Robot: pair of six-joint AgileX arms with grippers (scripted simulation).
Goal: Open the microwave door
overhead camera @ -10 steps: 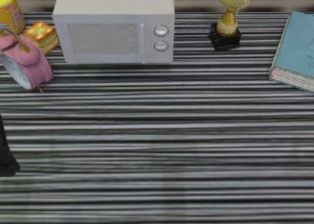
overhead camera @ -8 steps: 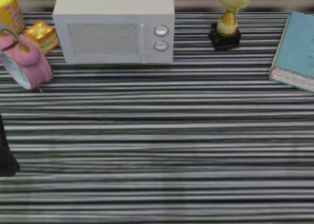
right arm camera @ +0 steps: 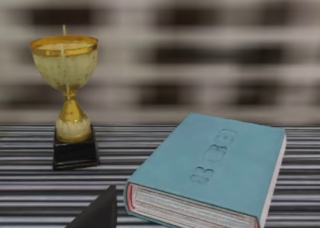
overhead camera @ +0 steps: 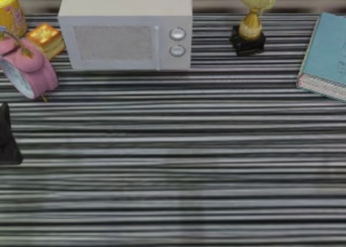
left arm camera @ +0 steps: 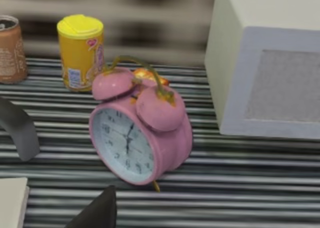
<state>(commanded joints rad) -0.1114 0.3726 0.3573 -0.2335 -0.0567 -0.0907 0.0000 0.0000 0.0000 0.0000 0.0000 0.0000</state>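
Microwave (overhead camera: 125, 28) at back left, door (overhead camera: 113, 43) shut, handle (overhead camera: 157, 47) beside the knobs; my left claw (overhead camera: 6, 141), width I cannot tell, sits at the left edge and should skirt the clock (overhead camera: 27, 68) to hook that handle.

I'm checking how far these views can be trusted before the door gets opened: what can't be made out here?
- Left hand: top view's left edge cuts it; open or shut unclear.
- Right hand: outside the top view; the right wrist view shows only a dark tip.
- Microwave door handle: a faint line in the top view, cropped from the left wrist view.
- Yellow can: cut by the top view's corner.
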